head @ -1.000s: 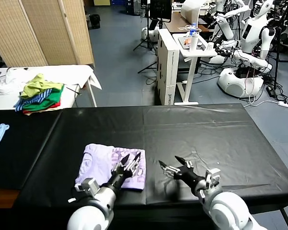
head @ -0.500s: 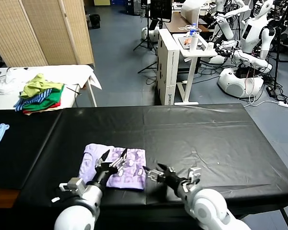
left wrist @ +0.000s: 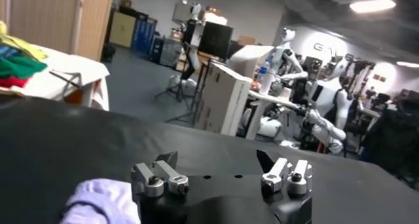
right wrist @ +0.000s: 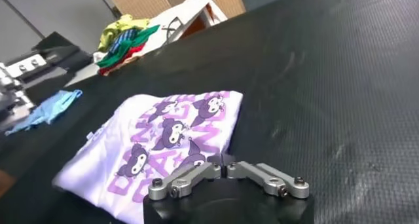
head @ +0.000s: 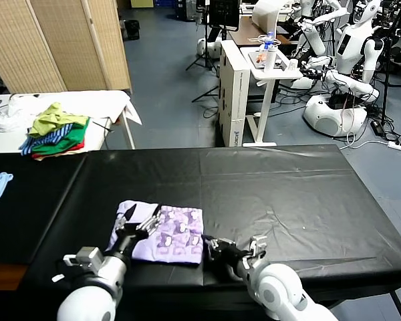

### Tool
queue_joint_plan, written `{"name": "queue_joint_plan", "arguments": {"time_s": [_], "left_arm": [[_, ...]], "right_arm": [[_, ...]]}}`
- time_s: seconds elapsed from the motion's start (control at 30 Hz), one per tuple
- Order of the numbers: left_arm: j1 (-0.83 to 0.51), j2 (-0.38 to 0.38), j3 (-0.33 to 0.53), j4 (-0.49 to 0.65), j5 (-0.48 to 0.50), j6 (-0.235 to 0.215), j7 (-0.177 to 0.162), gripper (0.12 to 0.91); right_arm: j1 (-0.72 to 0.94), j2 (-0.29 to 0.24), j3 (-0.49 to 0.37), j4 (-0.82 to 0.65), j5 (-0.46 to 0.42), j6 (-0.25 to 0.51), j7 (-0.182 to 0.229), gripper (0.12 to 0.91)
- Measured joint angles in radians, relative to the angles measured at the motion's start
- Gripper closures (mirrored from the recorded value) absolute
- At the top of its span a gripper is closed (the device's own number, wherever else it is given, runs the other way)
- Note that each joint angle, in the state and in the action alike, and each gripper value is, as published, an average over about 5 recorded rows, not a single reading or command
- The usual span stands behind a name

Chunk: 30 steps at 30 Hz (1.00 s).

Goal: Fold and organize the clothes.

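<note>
Head view: soft folded lavender T-shirt; left gripper fingers spread empty, right gripper fingers half open and closing, empty.

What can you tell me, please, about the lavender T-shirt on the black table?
The T-shirt is pale lavender, thin and soft-looking, with darker purple cartoon figures and lettering printed on top. It lies folded into a rough rectangle, flat on the black table, near the robot's edge. The left gripper hovers open over its left part; whether it touches the fabric is unclear. The right gripper is half open and closing by its near right corner.
</note>
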Motion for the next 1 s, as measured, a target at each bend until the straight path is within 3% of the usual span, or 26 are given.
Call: {"name": "queue_joint_plan", "arguments": {"time_s": [0.17,0.5,0.77,0.87,0.93,1.0], "left_arm": [[0.000,0.003,-0.018,0.004,-0.005,-0.001,-0.002,0.123],[-0.001,0.006,-0.037,0.016,-0.008,-0.005,-0.005,0.123],[0.005,0.012,-0.047,0.017,-0.009,-0.011,-0.007,0.123],[0.013,0.021,-0.053,0.017,-0.012,-0.026,0.009,0.123],[0.021,0.029,-0.058,0.017,-0.012,-0.044,0.030,0.123],[0.030,0.038,-0.061,0.018,-0.010,-0.069,0.044,0.123]], "right_arm": [[-0.012,-0.022,0.025,0.022,-0.004,-0.005,0.017,0.885],[-0.039,-0.092,0.110,0.080,-0.063,-0.094,0.100,0.885],[-0.064,-0.124,0.159,0.118,-0.067,-0.109,0.093,0.885],[-0.077,-0.138,0.176,0.134,-0.068,-0.107,0.091,0.882],[-0.086,-0.149,0.189,0.146,-0.068,-0.102,0.090,0.843],[-0.093,-0.158,0.202,0.156,-0.069,-0.096,0.090,0.748]]}}
